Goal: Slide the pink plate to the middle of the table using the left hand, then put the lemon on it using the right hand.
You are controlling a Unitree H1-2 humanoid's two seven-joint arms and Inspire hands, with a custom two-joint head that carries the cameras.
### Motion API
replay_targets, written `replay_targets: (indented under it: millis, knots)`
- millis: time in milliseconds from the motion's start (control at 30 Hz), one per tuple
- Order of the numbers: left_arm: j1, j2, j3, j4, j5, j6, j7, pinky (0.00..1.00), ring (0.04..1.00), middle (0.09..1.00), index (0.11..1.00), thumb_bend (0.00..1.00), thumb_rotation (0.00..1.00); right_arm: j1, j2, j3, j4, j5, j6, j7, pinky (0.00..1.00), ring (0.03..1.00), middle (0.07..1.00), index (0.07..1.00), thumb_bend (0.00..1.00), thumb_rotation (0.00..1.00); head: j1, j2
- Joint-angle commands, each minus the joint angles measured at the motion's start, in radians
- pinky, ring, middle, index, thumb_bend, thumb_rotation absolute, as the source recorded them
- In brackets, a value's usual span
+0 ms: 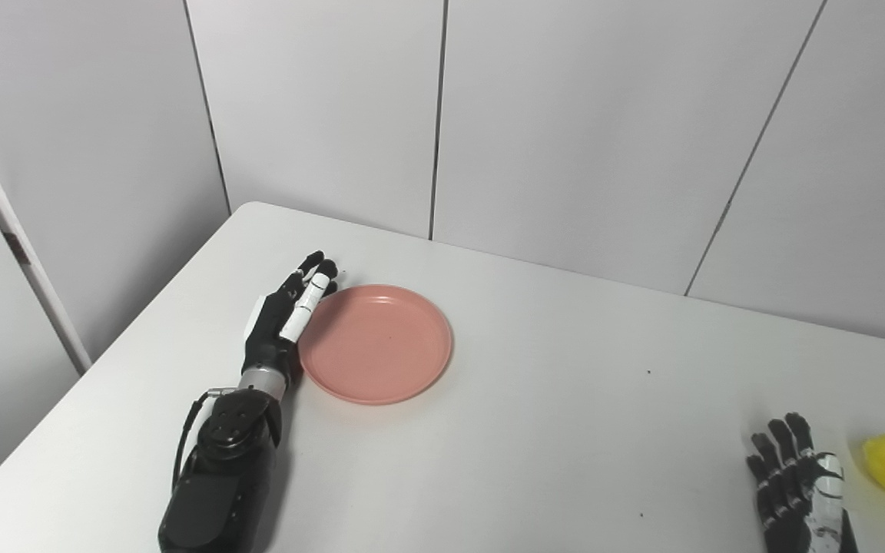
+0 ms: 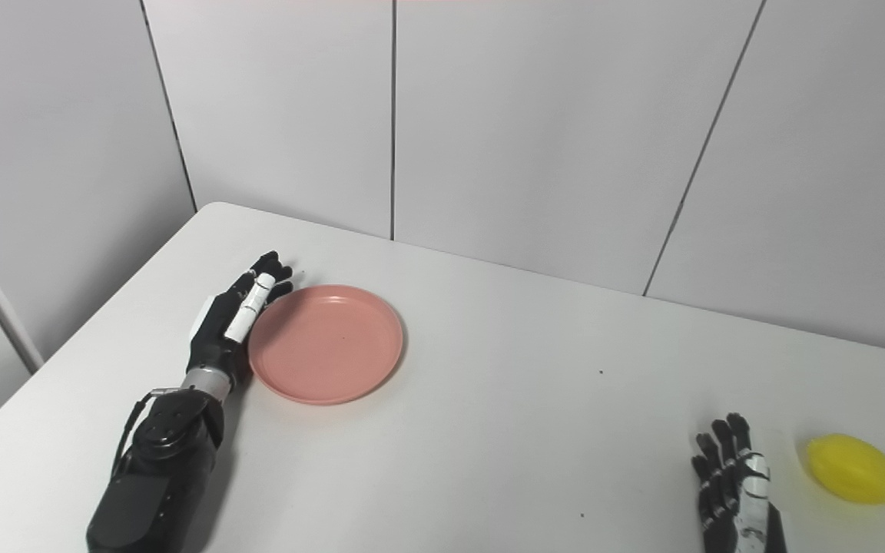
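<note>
No brand, label or readable writing is showing on anything here. The pink plate is lying flat on the white desk, left of the frame's centre; it is round, smooth and matte, with a shallow raised rim. The left hand is resting at the plate's left edge, its black and white fingers stretched out straight and close together, lying along the rim and appearing to touch it without gripping anything. Its dark, glossy forearm is running down to the lower left of the frame. The lemon is sitting at the lower right of the frame, bright yellow, oval and slightly pointed at the ends, well apart from the plate. The right hand is lying just left of the lemon, not touching it, its fingers extended and slightly spread, holding nothing. Behind the desk, plain grey wall panels are meeting in thin dark seams.
</note>
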Motion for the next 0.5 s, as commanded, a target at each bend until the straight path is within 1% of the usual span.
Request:
replay_targets:
  millis: [0, 233, 467]
  knots:
    - [0.039, -0.028, -0.033, 0.018, -0.004, 0.088, -0.032, 0.82, 0.859, 0.851, 0.87, 0.75, 0.7, 0.028, 0.016, 0.01, 0.028, 0.004, 0.022, 0.002, 1.0, 0.961, 0.971, 0.969, 0.66, 1.0, 0.001, 0.0]
    - [0.049, -0.04, -0.035, -0.013, -0.017, 0.118, -0.034, 0.8, 0.844, 0.837, 0.851, 0.79, 0.69, 0.027, 0.02, 0.008, 0.029, 0.006, 0.021, 0.0, 1.0, 0.957, 0.966, 0.964, 0.67, 1.0, 0.0, 0.0]
    - [0.058, -0.048, -0.051, -0.043, -0.014, 0.147, -0.034, 0.81, 0.847, 0.846, 0.87, 0.78, 0.71, 0.028, 0.016, 0.01, 0.031, 0.004, 0.017, 0.004, 1.0, 0.961, 0.972, 0.968, 0.67, 1.0, 0.001, 0.001]
